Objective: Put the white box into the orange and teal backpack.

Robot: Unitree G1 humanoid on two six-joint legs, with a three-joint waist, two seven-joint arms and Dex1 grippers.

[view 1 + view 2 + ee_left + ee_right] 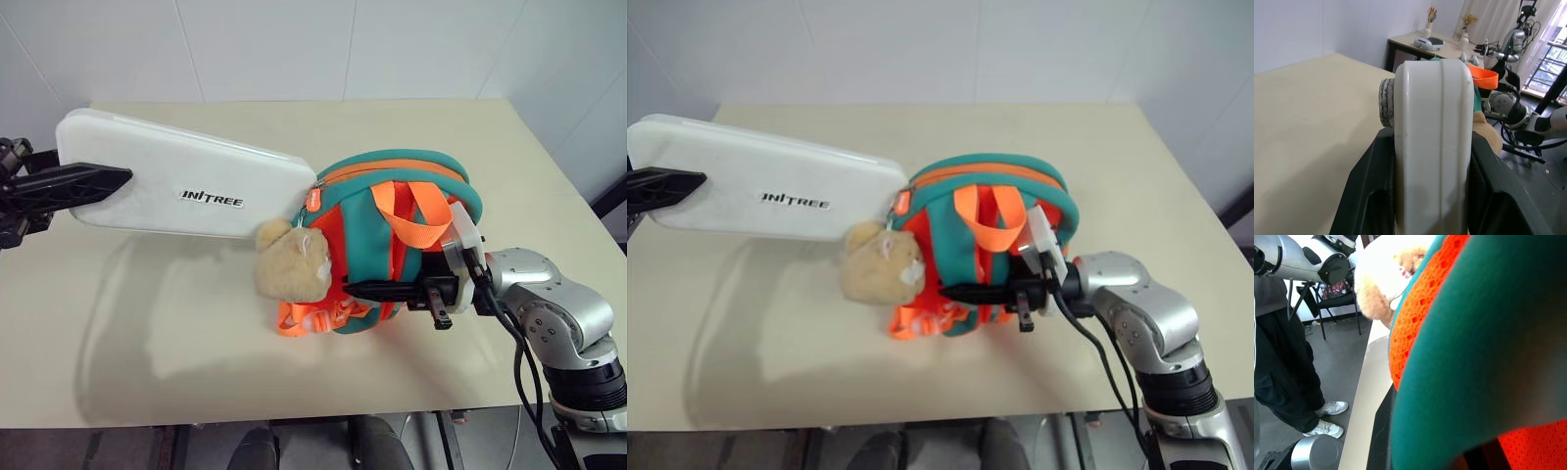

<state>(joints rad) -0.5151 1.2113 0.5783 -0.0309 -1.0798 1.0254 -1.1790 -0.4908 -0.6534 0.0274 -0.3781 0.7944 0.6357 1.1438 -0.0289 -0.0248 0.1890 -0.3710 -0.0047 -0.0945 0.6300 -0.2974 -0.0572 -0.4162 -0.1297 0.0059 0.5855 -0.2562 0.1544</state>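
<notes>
Box-first is my plan: left claw (69, 186) clamps the white box (186, 186) at frame left, aimed toward the orange and teal backpack (392, 240) at centre, which my right claw (377, 290) pinches to steady it on the desk (147, 333).

Right arm (554, 318): silver-grey rounded joint housings, dark ribbed ring below the elbow segment, black cables (519, 362) looping off the wrist down the forearm. White plastic bracket (460, 240) at the wrist next to the backpack (392, 211), small black fittings under it. Right gripper (377, 290): slim black fingers. Left gripper (73, 184): black moulded finger with ribbed cut-outs, dark metal linkage behind it
</notes>
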